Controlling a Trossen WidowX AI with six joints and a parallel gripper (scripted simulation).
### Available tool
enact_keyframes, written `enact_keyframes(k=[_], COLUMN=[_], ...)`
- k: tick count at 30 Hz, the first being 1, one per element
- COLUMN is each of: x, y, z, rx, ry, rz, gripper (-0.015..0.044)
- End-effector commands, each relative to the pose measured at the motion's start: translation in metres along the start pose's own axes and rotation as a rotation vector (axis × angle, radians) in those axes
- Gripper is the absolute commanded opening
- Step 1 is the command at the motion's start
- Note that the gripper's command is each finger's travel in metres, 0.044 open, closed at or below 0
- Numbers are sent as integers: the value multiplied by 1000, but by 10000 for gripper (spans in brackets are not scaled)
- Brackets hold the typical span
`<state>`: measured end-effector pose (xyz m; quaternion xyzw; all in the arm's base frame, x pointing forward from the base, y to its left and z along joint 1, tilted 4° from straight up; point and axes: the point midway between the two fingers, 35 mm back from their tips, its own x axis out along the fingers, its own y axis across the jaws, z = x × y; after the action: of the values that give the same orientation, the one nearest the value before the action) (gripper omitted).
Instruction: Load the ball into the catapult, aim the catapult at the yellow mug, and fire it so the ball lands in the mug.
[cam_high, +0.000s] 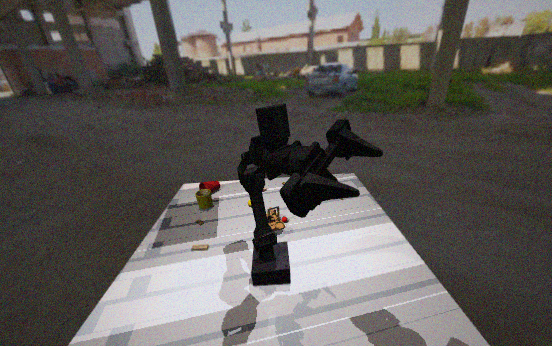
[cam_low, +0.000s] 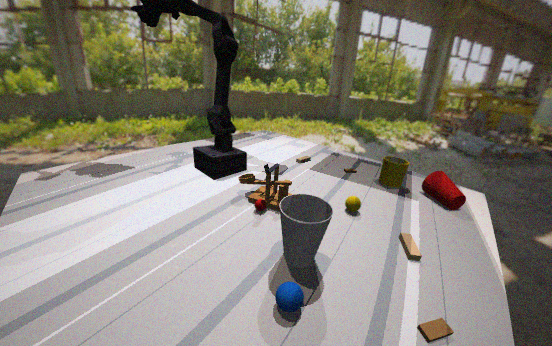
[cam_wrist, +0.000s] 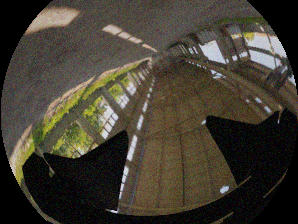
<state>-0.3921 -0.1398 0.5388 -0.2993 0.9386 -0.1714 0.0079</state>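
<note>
The wooden catapult (cam_high: 276, 226) (cam_low: 283, 190) stands on the table near the arm's base, its cup-ended arm roughly level. No ball shows in its cup. A small red ball (cam_high: 285, 219) (cam_low: 260, 205) lies on the table close beside the catapult. The yellow mug (cam_high: 204, 199) (cam_low: 393, 172) stands upright farther off, to the right in the exterior view. My gripper (cam_high: 370, 173) (cam_wrist: 168, 128) is open and empty, high above the table and far from the ball, catapult and mug. The wrist view shows none of these things.
A yellow ball (cam_high: 250, 203) (cam_low: 353, 203) lies between catapult and mug. A grey cup (cam_low: 305, 235) stands in front of the catapult in the exterior view, near a blue ball (cam_low: 289, 296). A red cup (cam_high: 210, 186) (cam_low: 443, 190) lies beside the mug. Several small wooden blocks lie about.
</note>
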Motion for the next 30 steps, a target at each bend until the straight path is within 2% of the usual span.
enact_keyframes(k=[1, 2, 10, 20, 30], x=[0, 0, 7, 18, 3], y=[-1, -3, -40, -114, -194], z=[0, 1, 22, 95, 170], rx=[2, 8, 123, 349, 538], ry=[-1, -2, -62, -284, -548], rz=[-1, -6, -81, -197, -271], gripper=[426, 440, 440, 440, 440])
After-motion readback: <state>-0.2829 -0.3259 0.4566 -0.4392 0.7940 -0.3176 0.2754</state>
